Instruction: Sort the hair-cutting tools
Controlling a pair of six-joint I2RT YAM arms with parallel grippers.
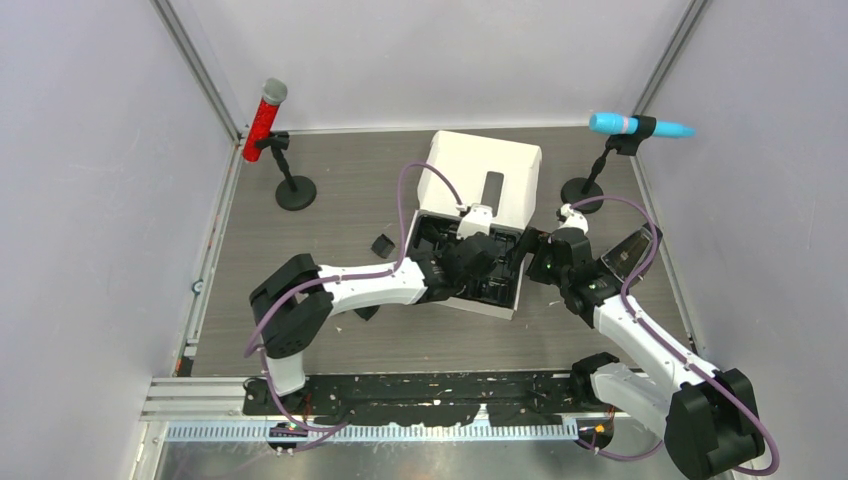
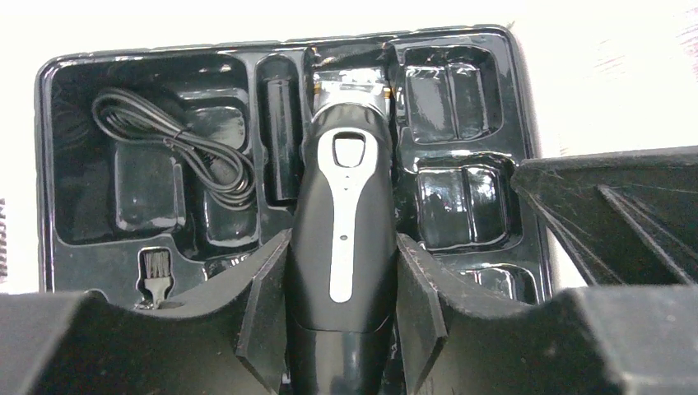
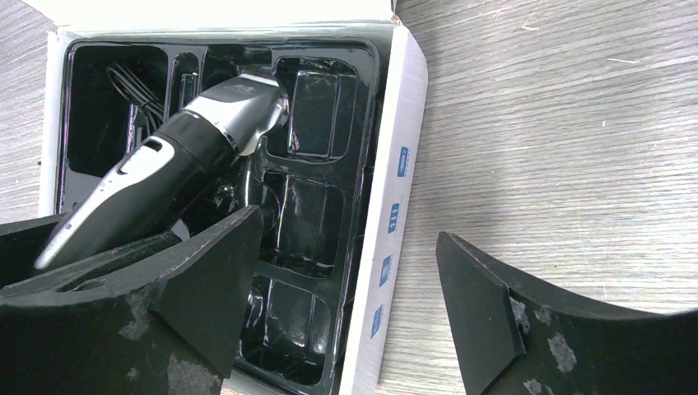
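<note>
Left claw: the left claw (image 2: pixel 342 317) is closed partway on the hair clipper (image 2: pixel 342 222), one finger on each side of its black body (silver stripe and switch face up).
Clipper position: it is held over the black tray (image 2: pixel 45 148), lengthwise above the middle channel, with the blade end toward the tray's far wall. I cannot tell whether the blade touches the plastic.
Right claw: the right claw (image 3: pixel 346 239) stands wide and holds nothing. One finger is over the tray, the other over the bare surface (image 3: pixel 560 123), and the white box (image 3: pixel 387 247) has its side wall between them.
Around the clipper: a coiled black cable (image 2: pixel 189 148) lies in the tray's large left compartment, and a small brush (image 2: pixel 155 276) sits in a slot near the left claw. The right-hand pockets look bare and glossy.
In the way: both claws crowd the same box, well inside the surface's far edge and a little right of centre.
Top view only: two black comb attachments lie on the surface just left of the box. A red microphone (image 1: pixel 265 120) stands at the far left corner and a blue microphone (image 1: pixel 640 126) at the far right corner.
Wrist views only: the tray's contents and the grip on the clipper, which the arms hide from above.
</note>
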